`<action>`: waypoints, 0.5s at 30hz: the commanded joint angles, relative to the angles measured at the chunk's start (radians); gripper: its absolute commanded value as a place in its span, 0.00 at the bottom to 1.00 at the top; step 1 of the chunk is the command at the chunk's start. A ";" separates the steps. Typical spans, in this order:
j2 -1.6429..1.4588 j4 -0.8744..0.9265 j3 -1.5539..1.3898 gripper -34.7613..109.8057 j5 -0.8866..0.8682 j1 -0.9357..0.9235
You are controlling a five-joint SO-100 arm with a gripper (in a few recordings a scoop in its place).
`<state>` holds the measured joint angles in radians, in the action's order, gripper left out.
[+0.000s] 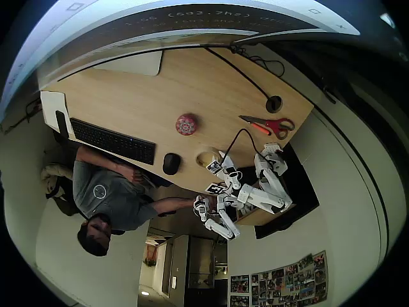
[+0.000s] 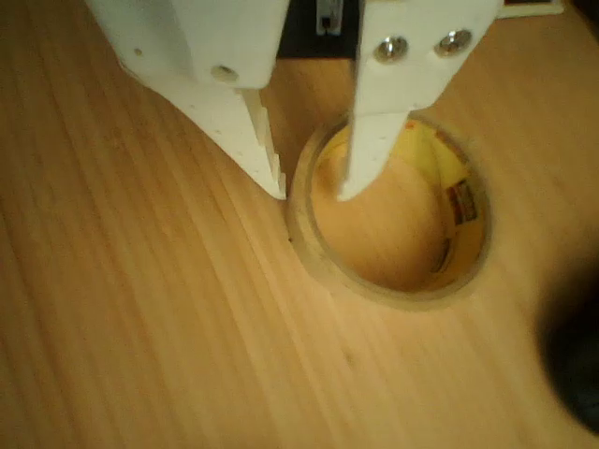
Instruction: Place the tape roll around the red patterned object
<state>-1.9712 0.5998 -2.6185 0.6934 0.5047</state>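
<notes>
The tape roll (image 1: 205,156) is a cream-tan ring lying flat on the wooden desk near its front edge. In the wrist view the tape roll (image 2: 402,295) shows its open centre with bare wood inside. My white gripper (image 2: 311,194) is open and straddles the ring's left wall, with one fingertip (image 2: 273,178) outside and the other inside the hole. Seen from overhead, my gripper (image 1: 215,165) sits right at the ring. The red patterned object (image 1: 186,124), a small round dome, stands apart from the ring further in on the desk.
Red-handled scissors (image 1: 271,125) and a black grommet (image 1: 273,103) lie to the right in the overhead view. A black mouse (image 1: 171,164) and a keyboard (image 1: 114,141) sit left of the tape. A person (image 1: 105,192) sits at the desk's edge. A dark blur (image 2: 573,374) is at the lower right.
</notes>
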 commanded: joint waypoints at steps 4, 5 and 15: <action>-0.002 -0.002 0.009 0.24 0.011 0.005; 0.000 -0.002 0.009 0.24 0.011 0.005; -0.005 0.035 0.058 0.24 0.009 -0.002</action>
<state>-1.9558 0.6075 -2.6001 0.6995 0.4985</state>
